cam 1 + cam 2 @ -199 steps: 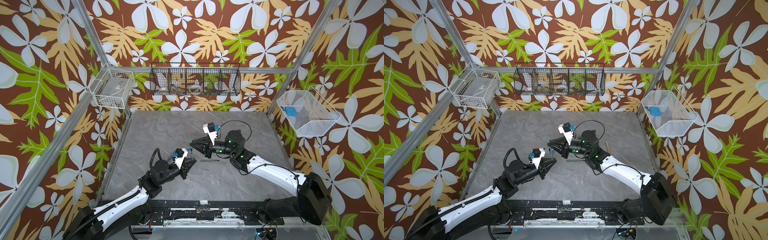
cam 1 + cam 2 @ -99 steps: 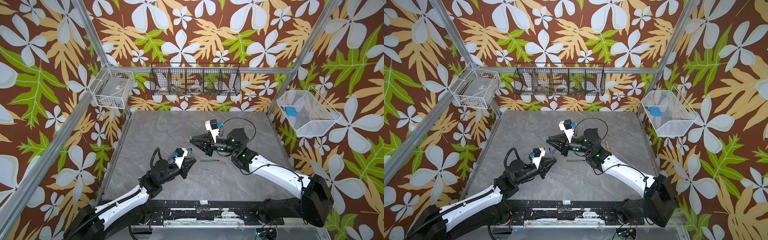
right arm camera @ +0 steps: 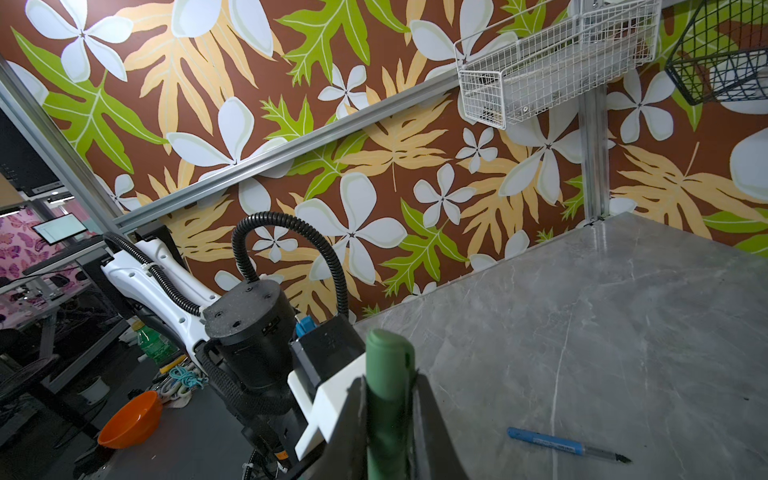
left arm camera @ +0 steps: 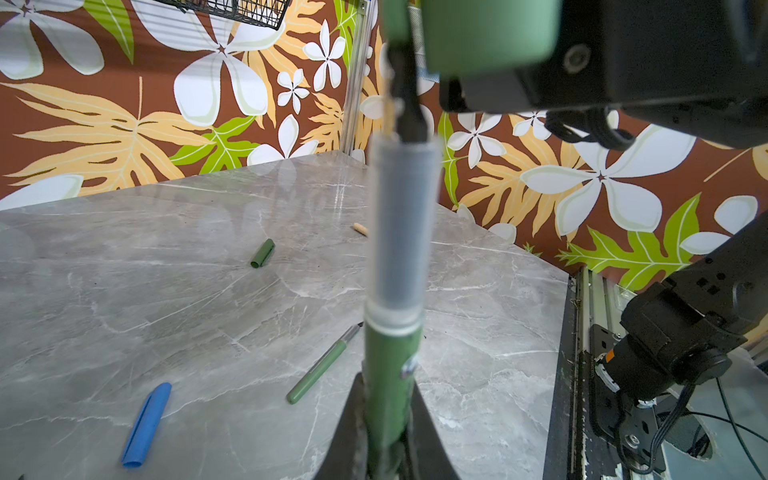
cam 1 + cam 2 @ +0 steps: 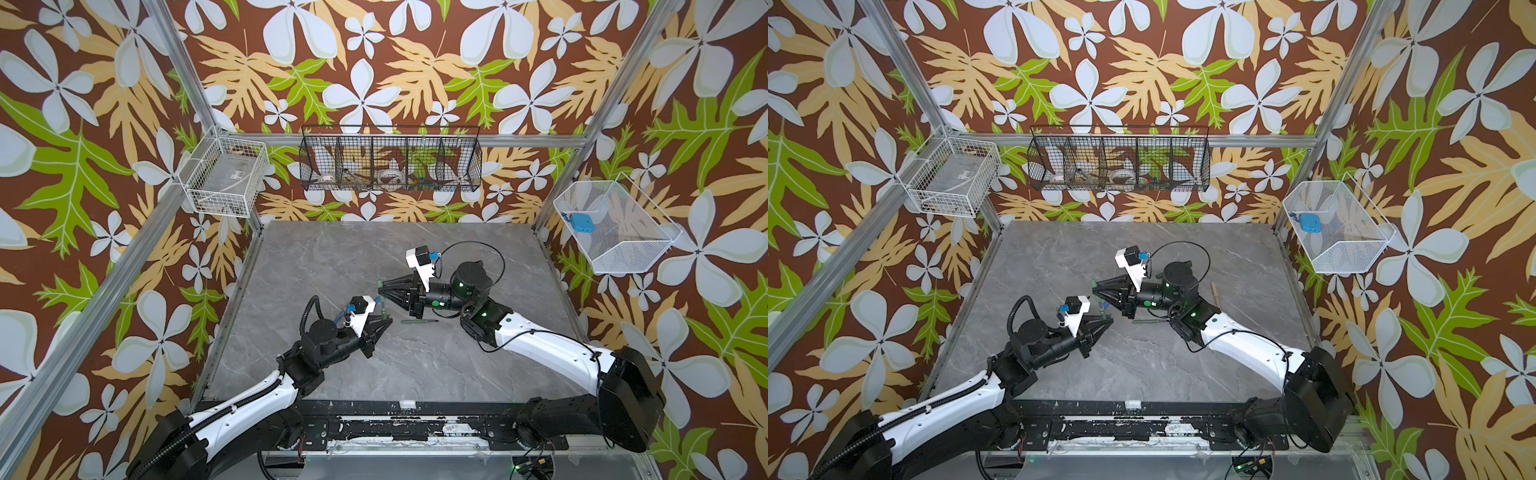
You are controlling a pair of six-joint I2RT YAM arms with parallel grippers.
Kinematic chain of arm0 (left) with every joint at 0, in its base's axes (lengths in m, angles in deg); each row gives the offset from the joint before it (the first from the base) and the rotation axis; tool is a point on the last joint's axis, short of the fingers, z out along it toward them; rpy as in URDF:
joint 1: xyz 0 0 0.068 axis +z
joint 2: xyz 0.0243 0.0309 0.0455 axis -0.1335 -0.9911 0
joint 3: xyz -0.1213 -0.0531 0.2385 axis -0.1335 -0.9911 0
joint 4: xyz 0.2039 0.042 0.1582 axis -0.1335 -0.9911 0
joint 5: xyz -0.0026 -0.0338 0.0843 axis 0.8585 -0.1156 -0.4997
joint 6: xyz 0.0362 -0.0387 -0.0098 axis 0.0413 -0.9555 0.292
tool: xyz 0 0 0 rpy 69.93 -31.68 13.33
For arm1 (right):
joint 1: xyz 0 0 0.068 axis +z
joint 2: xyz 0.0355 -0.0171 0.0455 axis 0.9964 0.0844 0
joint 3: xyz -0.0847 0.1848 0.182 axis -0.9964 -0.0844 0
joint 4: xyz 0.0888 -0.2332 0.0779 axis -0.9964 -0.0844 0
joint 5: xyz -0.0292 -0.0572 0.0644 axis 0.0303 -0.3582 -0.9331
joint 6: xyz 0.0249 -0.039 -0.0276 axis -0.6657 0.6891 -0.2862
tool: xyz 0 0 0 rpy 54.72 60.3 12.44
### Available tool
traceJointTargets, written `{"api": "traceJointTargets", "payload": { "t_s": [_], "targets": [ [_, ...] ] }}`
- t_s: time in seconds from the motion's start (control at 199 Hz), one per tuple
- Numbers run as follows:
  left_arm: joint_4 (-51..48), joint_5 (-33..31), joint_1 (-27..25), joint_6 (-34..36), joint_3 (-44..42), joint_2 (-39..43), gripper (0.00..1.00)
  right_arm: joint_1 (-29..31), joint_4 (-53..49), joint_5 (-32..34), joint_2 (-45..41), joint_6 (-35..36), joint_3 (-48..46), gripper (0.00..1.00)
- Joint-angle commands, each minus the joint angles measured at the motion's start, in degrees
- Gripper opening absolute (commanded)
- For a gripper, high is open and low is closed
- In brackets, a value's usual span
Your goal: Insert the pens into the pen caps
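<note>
Grey marble-patterned counter (image 5: 374, 249), a dark green uncapped stick pen (image 4: 322, 368) lying flat on it, a short dark green plastic cap (image 4: 262, 253) apart from it, a blue plastic cap (image 4: 146, 426), a blue uncapped stick pen (image 3: 565, 446), a tan plastic cylinder (image 5: 1216, 289) toward the right side.

Smooth, faintly glossy stone-look table (image 5: 332, 257); matt green plastic pen (image 4: 390, 374).

No word, brand or number can be read anywhere. The blue pen (image 3: 559, 446) lying on the bench (image 3: 623, 311) carries a line of dark print along its barrel, too small to make out. The green pen (image 4: 387, 374) seen close in the left wrist view bears a small pale sticker, blurred past reading.
</note>
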Motion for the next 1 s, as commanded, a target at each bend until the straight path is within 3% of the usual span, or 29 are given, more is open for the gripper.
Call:
{"api": "traceJointTargets", "payload": {
  "t_s": [0.0, 0.999],
  "targets": [
    [1.90, -0.18, -0.05, 0.14, 0.30, -0.01, 0.00, 0.06, 1.88, -0.61, 0.07, -0.65, 0.01, 0.15],
    [1.87, -0.31, -0.05, 0.25, 0.02, 0.81, 0.00, 0.19, 1.39, 0.31, 1.11, 1.47, 1.96, 0.14]
  ]
}}
